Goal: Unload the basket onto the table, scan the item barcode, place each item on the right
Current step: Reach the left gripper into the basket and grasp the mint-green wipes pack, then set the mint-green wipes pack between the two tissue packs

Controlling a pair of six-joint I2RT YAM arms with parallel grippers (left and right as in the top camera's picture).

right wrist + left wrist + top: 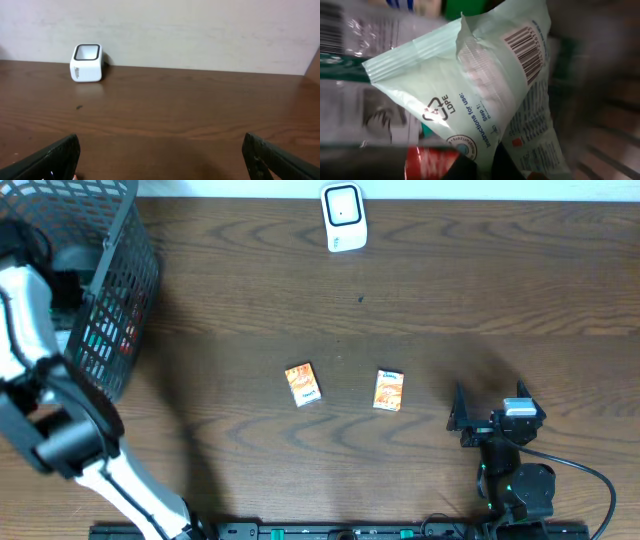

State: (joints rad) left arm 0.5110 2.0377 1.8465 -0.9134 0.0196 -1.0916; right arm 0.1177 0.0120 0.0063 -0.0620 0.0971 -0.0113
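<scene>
The left gripper (482, 167) is down inside the black mesh basket (120, 300) at the table's (450, 300) far left corner, its jaws drawn together and apparently pinching the lower fold of a pale green plastic pouch (470, 95), whose barcode (526, 52) faces the wrist camera. The right gripper (160, 155) is held level well above the wood with jaws wide apart and nothing between them, well apart from the white scanner (343, 217) at the far edge. Two small orange boxes (303, 384) (389, 390) lie flat mid-table
</scene>
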